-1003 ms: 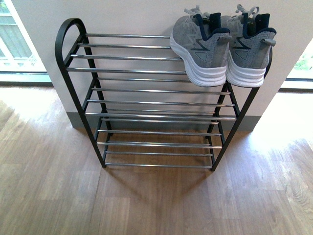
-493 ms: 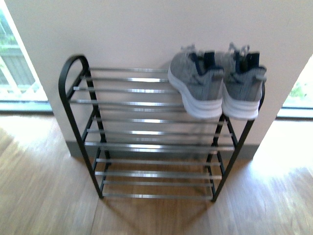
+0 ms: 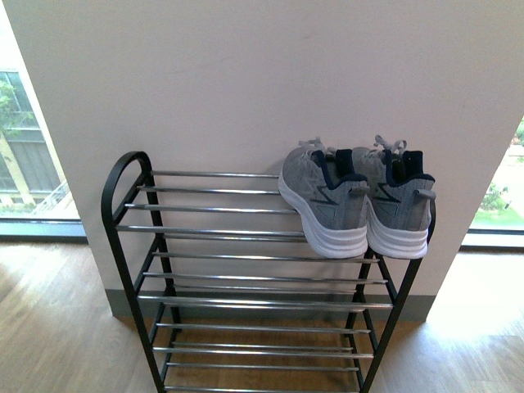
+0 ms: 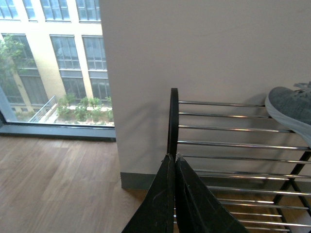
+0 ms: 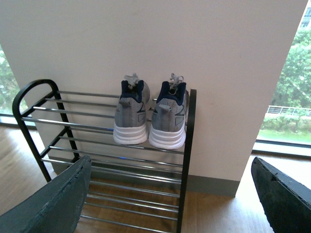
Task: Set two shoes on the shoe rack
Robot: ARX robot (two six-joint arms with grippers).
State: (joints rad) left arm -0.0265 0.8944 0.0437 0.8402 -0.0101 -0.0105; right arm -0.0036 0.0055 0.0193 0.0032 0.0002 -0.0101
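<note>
Two grey knit sneakers with thick white soles (image 3: pixel 325 201) are set side by side, touching, at the right end of the top tier of one black metal shoe rack with chrome bars (image 3: pixel 214 232). The left gripper (image 4: pixel 174 158) is seen with jaws pressed together on nothing, and the right gripper (image 5: pixel 170 162) with jaws spread wide.

Grey shoes (image 3: pixel 323 205) glowing pale on a black-and-chrome shoe rack (image 3: pixel 129 155).
The shoes are showing speckled grey knit, white soles, navy linings and pale laces; the floor (image 3: pixel 49 319) is showing tan woodgrain.
</note>
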